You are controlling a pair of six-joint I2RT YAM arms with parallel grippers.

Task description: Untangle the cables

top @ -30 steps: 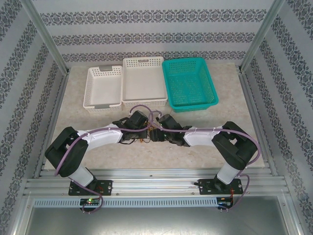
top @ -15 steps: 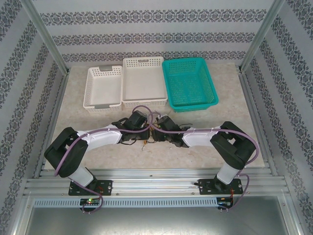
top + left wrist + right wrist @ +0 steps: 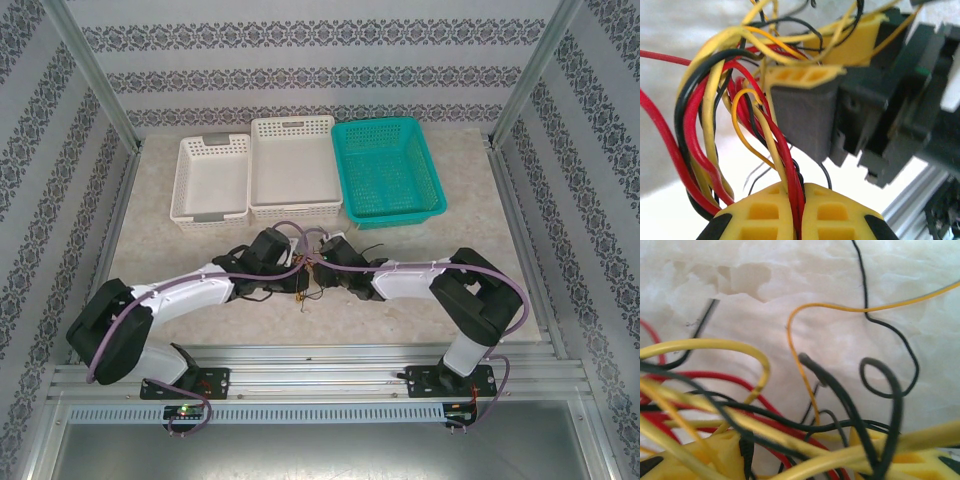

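Light, limp, springy cables (image 3: 690, 135), snarled together.
Left pincer (image 3: 799, 212) clamps red strands; right pincer (image 3: 815, 452) gapes half-open, cables caught between its jaws; best taken near one strand's free end.

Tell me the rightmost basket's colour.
Teal: the plastic mesh basket, clearest in the top external view.

Beyond me on the pale marbled bench (image 3: 480, 250): a small white plastic basket (image 3: 178, 185), a larger white plastic basket (image 3: 292, 125), a teal mesh basket (image 3: 375, 123).

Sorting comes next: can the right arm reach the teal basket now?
Probably yes: nothing stands between the right arm and the teal basket, but cables threaded through its pincer may drag along.
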